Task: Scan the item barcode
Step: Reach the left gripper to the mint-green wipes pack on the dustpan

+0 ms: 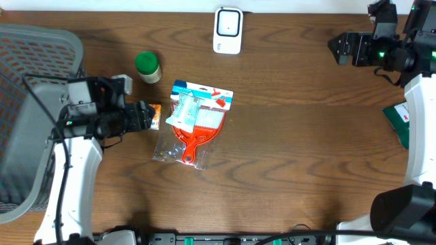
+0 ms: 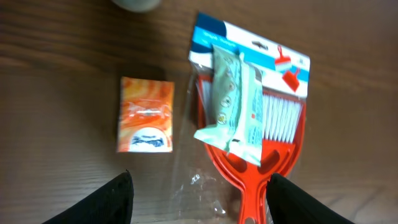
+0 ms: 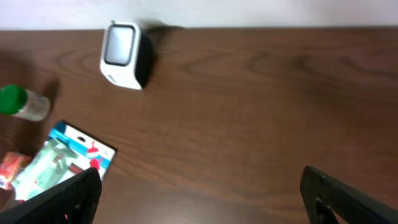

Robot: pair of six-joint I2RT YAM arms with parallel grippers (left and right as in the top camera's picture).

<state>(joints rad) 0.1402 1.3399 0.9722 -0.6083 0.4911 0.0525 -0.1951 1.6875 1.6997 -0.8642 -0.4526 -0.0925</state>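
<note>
left fingers (image 2: 113, 200) apart — orange packet (image 2: 146, 116) beyond

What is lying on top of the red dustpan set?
A pale green pouch lies lengthwise on the red dustpan set, covering part of its card header and white bristles. Whatever is printed beneath the pouch is hidden.

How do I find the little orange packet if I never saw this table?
Look at the brown table, then the red dustpan set in its clear bag near the middle. Just left of it lies the orange packet: small, flat, flame-coloured, unlike the green-capped jar.
</note>
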